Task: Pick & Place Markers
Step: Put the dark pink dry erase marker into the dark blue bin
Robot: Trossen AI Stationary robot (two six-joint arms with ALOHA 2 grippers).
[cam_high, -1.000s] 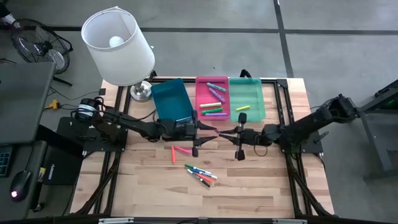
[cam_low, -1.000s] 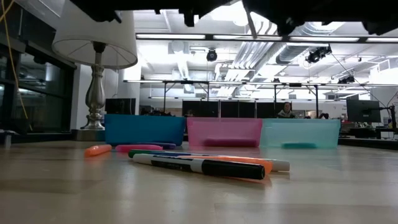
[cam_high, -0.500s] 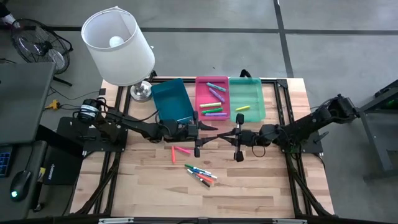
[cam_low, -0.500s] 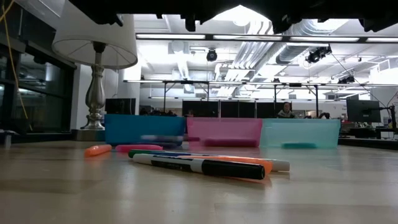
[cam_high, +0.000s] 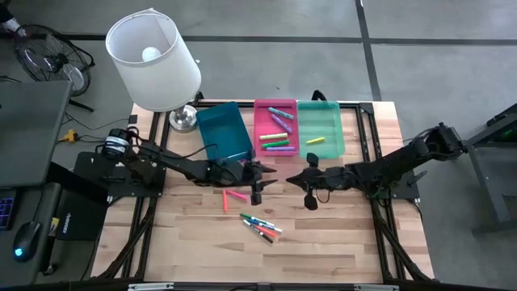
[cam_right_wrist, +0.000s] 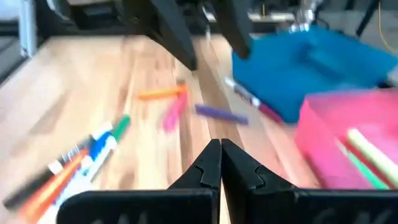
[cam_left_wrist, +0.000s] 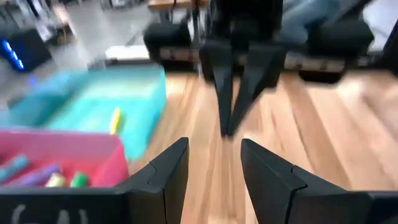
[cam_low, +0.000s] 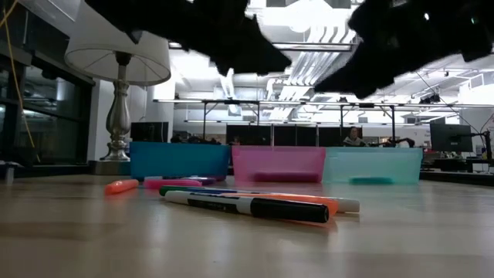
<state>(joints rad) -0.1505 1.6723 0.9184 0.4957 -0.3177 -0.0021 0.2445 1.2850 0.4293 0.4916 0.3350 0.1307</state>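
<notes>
Left gripper [cam_high: 260, 172] is spread and empty; right gripper [cam_high: 294, 177], pressed together, faces it closely. A purple marker [cam_right_wrist: 219, 113] now lies on the table [cam_high: 339, 234] beneath them, apparently dropped.

**Wooden table, loaded**

Pale plank table [cam_high: 339, 234]. At the back edge: lamp [cam_high: 153, 61], blue tray [cam_high: 222, 129], pink tray [cam_high: 275, 127], green tray [cam_high: 321, 125]. Mid-table: loose markers [cam_high: 260, 228], orange and pink ones [cam_high: 230, 196] beside.

Blue tray [cam_high: 222, 129], pink tray [cam_high: 275, 125], green tray [cam_high: 323, 121]; orange marker [cam_high: 224, 200], pink marker [cam_high: 237, 195]; white lampshade [cam_high: 153, 61].
</notes>
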